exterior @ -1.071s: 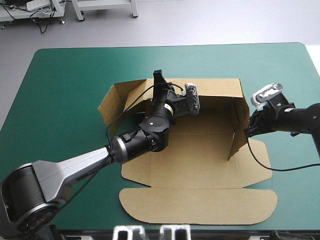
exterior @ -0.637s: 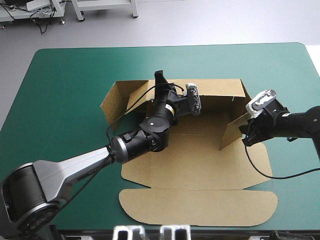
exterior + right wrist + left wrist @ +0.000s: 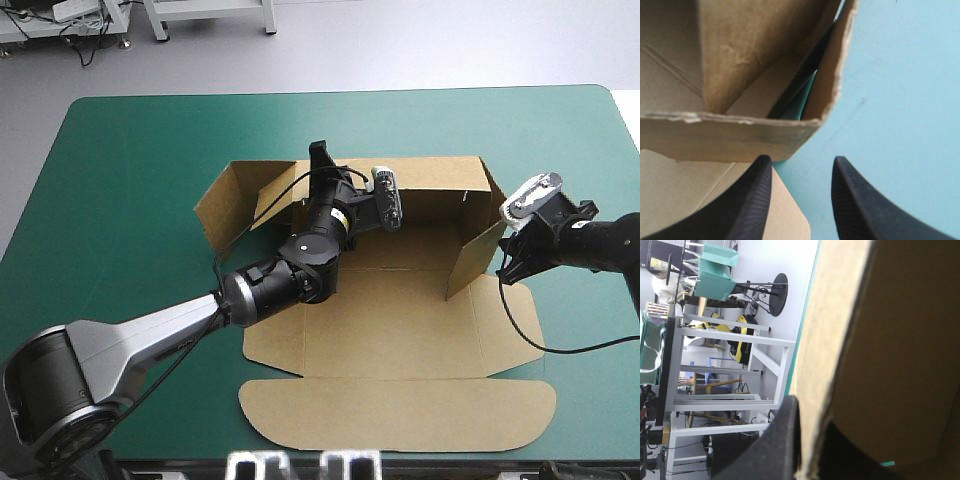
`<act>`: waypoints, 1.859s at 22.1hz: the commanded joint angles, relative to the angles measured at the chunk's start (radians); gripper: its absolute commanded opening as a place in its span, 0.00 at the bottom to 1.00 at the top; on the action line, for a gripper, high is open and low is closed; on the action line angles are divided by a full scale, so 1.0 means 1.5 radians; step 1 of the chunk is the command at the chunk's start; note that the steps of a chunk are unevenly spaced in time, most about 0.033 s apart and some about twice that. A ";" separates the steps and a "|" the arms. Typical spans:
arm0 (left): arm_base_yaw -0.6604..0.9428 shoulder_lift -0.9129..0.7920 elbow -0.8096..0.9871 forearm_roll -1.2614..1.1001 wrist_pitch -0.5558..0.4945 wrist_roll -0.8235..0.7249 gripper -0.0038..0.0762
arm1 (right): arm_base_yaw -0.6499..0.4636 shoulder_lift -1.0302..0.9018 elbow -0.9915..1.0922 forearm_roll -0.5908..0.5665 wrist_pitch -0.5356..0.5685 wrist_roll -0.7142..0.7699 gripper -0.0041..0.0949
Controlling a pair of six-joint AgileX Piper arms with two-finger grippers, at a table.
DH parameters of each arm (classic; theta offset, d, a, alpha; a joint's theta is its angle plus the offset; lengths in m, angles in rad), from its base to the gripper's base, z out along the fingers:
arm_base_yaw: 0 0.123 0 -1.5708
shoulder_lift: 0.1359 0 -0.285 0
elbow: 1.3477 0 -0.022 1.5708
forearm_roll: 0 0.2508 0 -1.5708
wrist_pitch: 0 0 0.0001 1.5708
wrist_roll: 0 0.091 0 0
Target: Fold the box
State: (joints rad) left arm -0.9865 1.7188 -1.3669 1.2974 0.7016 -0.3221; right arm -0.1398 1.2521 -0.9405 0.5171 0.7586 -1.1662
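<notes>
Item count:

- Table (image 3: 130,150): 1, with 1 teal-green cover.
- Box (image 3: 400,320): 1, a single sheet of brown board.
- Raised panels on the box: 3. These are 1 far wall (image 3: 440,180), 1 left panel (image 3: 225,205) and 1 right panel (image 3: 475,255).
- Flat lid (image 3: 400,410): 1, at the near edge.
- Grippers: 2, the left gripper (image 3: 319,152) and the right gripper (image 3: 801,160).
- Black fingers (image 3: 747,200): 2 in the right wrist view, 2 visible in the left wrist view.

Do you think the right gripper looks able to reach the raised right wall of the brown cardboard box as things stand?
Probably yes: the right gripper is open and the raised right wall stands just ahead, nothing between.
</notes>
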 commanded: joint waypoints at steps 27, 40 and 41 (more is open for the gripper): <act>-0.002 -0.027 -0.017 0.017 -0.007 0.001 0.04 | -0.003 0.041 -0.018 0.242 0.093 -0.095 0.47; -0.003 -0.027 -0.017 0.017 -0.027 0.002 0.04 | -0.002 0.138 -0.018 0.481 0.066 -0.202 0.48; -0.003 -0.027 -0.017 0.014 -0.027 0.012 0.04 | -0.002 0.141 -0.018 0.503 0.067 -0.224 0.48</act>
State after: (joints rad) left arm -0.9817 1.7188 -1.3669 1.2916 0.7147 -0.3083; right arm -0.1398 1.4786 -0.9405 1.1616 0.8493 -1.4543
